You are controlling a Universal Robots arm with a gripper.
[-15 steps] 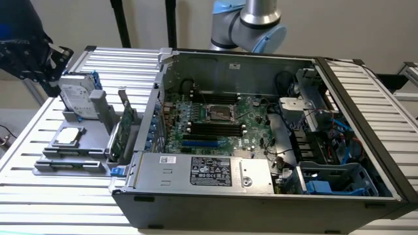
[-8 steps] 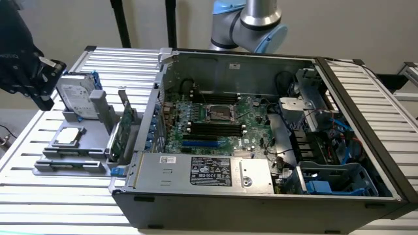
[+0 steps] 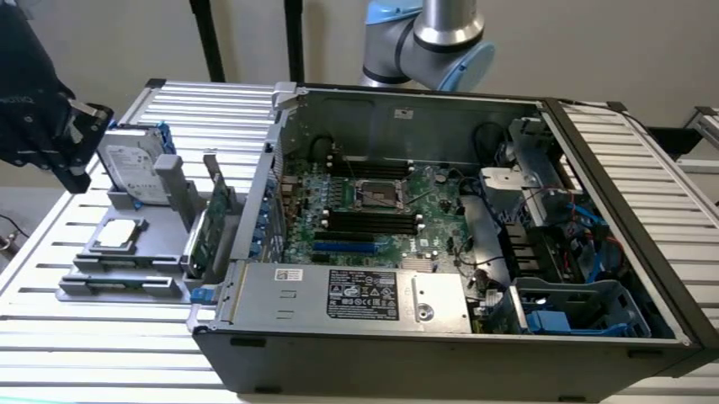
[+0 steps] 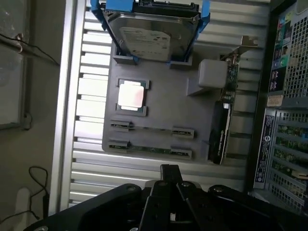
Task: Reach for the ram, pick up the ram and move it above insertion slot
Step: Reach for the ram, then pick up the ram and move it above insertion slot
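The ram (image 4: 149, 149) stands on its long edge in the grey holder tray (image 4: 159, 113), with a small clip at each end. This keeps the thin green stick straight and leaves its upper edge free to be grasped. Of the tray's things it is the one nearest the end effector (image 4: 169, 173), standing below it and a little ahead, with a clear gap between the two. Nothing is grasped. The end effector is clenched.

A second pair of clips lies just beyond the ram, and a second thin ram stick stands between them. Farther from the end effector the tray holds a square processor chip (image 4: 131, 95) in a shallow seat. Beyond that a hard drive (image 4: 147, 36) with blue rails leans on edge in its supports. An expansion card (image 4: 222, 120) stands upright along the tray's side, braced by a grey block. Each part seems to have its own seat, so it stays put and can be approached from above.

The tray rests on the slatted metal worktop (image 4: 91, 163), just beside the open computer case (image 3: 450, 337). The insertion slot (image 3: 371, 221) is one of the long black sockets on the board inside that case. It is well apart from the end effector, on the far side of the tray and the case wall. As I judge it, the reach is under way and the pick-up is not yet made.
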